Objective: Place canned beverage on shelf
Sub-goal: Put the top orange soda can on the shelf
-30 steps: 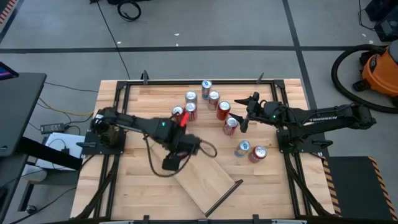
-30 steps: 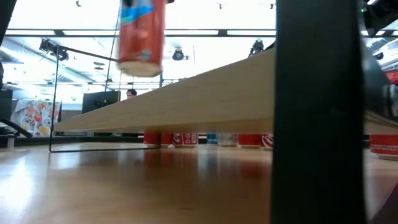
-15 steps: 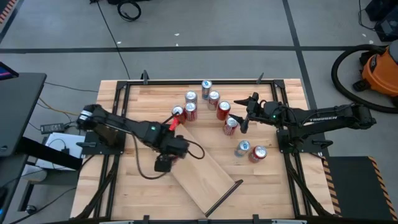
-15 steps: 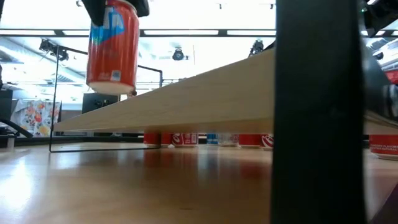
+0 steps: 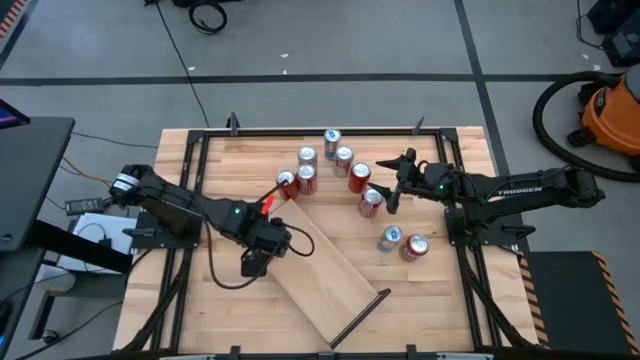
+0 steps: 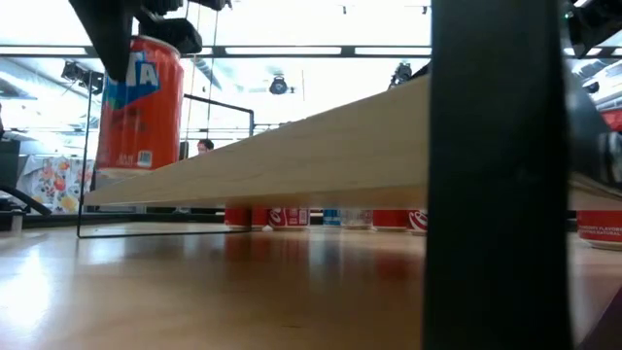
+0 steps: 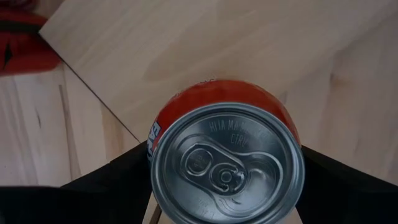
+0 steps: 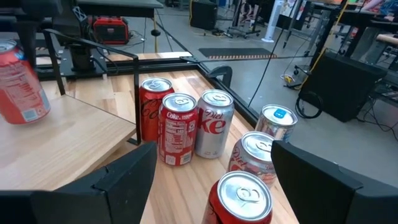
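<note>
My left gripper (image 5: 257,252) is shut on an orange-red can with a blue label (image 6: 137,103). It holds the can above the left long edge of the shelf (image 5: 335,270). The shelf is a pale plank lying slantwise on the tabletop, with a black rod at each short end. The left wrist view shows the can's silver top (image 7: 227,165) over the plank (image 7: 205,43). My right gripper (image 5: 393,188) is open at the far right among standing cans. One can top (image 8: 239,196) stands low between its fingers. My left gripper pinches the can's side wall near its top (image 7: 155,146) between the two fingers, one on each opposite side. The fingers (image 6: 109,39) come from above, pointing down. The can hangs upright below them, its bottom clear of the shelf and the table.
Several red and silver cans (image 5: 320,160) stand on the slatted tabletop beyond the shelf's far end, and two more (image 5: 402,242) stand at the right. The black rod frame (image 6: 505,175) stands close before the low view. A person shows in the room behind.
My left gripper has carried the can toward the table's left edge and down, from over the plank's middle to its left long edge. The can has stayed upright in the hold. My right arm has kept still.
</note>
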### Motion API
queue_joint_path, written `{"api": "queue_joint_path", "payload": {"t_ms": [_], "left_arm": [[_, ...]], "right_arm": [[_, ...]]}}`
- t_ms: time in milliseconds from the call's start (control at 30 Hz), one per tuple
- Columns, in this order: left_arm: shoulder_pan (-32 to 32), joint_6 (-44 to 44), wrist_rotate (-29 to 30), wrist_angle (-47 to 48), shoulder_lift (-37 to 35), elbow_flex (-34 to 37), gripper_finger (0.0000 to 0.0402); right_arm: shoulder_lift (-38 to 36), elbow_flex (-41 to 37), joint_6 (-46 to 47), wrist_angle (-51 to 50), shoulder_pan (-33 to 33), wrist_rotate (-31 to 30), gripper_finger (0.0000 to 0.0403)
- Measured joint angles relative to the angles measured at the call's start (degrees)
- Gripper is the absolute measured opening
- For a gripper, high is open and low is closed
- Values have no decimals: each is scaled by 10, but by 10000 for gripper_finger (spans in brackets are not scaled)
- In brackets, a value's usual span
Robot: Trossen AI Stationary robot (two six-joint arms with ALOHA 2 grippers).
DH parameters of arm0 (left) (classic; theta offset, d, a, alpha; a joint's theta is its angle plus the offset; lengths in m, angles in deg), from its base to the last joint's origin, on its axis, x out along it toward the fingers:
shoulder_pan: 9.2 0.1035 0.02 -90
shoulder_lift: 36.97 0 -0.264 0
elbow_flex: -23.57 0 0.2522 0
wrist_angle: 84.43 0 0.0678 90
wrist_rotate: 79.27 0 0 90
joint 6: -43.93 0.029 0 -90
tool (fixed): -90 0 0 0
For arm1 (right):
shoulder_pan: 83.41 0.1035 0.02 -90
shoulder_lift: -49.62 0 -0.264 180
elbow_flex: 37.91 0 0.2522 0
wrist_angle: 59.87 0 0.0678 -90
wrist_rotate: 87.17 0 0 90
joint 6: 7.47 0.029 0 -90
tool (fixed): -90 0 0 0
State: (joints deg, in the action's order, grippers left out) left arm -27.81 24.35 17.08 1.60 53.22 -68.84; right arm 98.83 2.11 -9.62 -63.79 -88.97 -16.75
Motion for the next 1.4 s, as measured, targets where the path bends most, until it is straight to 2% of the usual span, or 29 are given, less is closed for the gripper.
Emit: {"api": "queue_joint_path", "payload": {"t_ms": [333, 600, 1133, 1400], "left_arm": [[2, -8, 4, -4, -1, 18, 312], [2, -8, 46, 2, 0, 19, 316], [2, -11, 46, 8, 0, 19, 317], [2, 14, 45, 18, 0, 19, 317]], "right_arm": [[0, 0, 0, 0, 0, 1, 327], [0, 0, 0, 0, 0, 1, 327], [0, 0, 0, 0, 0, 2, 327], [0, 0, 0, 0, 0, 2, 327]]}}
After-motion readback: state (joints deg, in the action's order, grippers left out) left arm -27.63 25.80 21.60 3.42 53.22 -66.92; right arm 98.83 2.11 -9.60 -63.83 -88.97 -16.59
